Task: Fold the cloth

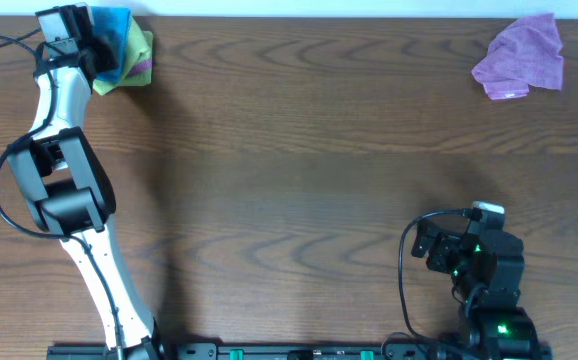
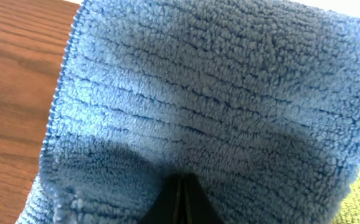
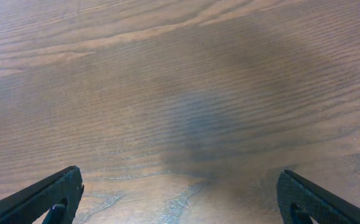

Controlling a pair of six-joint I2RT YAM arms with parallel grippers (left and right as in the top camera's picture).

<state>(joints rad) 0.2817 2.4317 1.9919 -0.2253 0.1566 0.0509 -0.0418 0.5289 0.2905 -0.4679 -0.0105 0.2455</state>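
Left fingers are pinched together on the blue cloth at the far-left corner of the tabletop, over a yellow-green cloth; probably a pick to pull it clear for folding. Right fingers are spread wide over bare wood, holding nothing. The purple cloth lies crumpled far right.
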